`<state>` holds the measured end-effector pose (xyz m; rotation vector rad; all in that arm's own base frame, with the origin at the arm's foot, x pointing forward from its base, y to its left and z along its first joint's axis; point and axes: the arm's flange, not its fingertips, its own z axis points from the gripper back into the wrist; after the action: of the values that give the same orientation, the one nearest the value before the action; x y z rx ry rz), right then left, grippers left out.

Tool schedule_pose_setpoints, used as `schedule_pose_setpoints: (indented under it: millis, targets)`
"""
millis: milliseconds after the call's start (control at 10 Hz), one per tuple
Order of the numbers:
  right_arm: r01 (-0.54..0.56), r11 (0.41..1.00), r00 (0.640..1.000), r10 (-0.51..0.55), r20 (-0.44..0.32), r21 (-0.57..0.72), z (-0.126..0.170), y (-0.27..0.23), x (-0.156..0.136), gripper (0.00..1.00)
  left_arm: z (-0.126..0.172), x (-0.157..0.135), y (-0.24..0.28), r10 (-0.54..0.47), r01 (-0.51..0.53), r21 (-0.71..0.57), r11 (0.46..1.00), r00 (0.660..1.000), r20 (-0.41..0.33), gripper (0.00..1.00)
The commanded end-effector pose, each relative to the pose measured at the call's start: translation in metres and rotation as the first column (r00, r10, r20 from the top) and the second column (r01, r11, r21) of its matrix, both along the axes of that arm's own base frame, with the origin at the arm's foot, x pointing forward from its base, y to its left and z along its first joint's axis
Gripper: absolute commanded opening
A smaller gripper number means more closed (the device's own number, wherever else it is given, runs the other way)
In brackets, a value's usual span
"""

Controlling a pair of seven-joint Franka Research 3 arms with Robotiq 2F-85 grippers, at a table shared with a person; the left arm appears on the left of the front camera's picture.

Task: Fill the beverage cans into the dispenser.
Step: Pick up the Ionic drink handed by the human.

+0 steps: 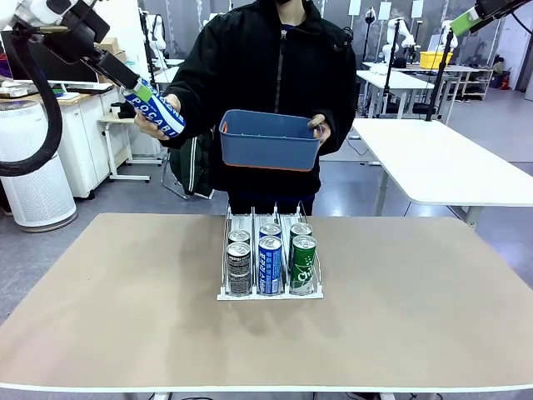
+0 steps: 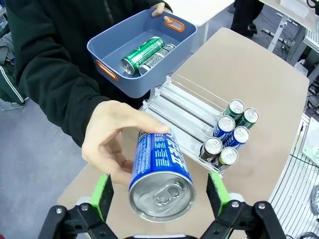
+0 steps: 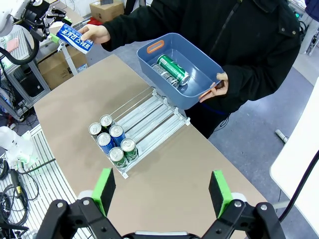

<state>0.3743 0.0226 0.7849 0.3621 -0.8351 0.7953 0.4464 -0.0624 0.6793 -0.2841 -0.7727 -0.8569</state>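
Left gripper (image 2: 159, 178): jaws spread wide, green pads either side of a blue can (image 2: 160, 159) with a gap on both sides, no grip. A person's hand (image 2: 112, 142) holds that can, its silver top toward the wrist. Right gripper (image 3: 162, 185): jaws released, empty, high over the surface (image 3: 75, 99). The dispenser (image 2: 182, 107) sits mid-surface. Six cans (image 2: 230, 133) stand at its robot-side end, two per lane. The person's other hand (image 3: 219, 88) holds up a blue bin (image 2: 112, 50) past the dispenser's far end. A green can (image 2: 143, 54) and a dark can (image 2: 159, 54) lie inside.

Front camera faces the person (image 1: 275, 75); both wrist cameras overlook the dispenser (image 2: 184, 110)
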Motion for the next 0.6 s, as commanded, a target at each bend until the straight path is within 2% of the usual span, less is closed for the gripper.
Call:
schedule_pose_setpoints:
  millis: [0, 500]
  targets:
    - [0.006, 1.0, 1.0, -0.006, 0.004, 0.003, -0.0017, -0.0003, 0.0007, 1.0, -0.0099, 0.0049, 0.0043, -0.015, 0.016, -0.035, 0.999, 1.0, 0.016, 1.0]
    - [0.006, 1.0, 1.0, -0.006, 0.004, 0.003, -0.0017, -0.0003, 0.0007, 1.0, -0.0171, 0.012, 0.0044, -0.018, 0.018, -0.05, 0.999, 1.0, 0.009, 1.0]
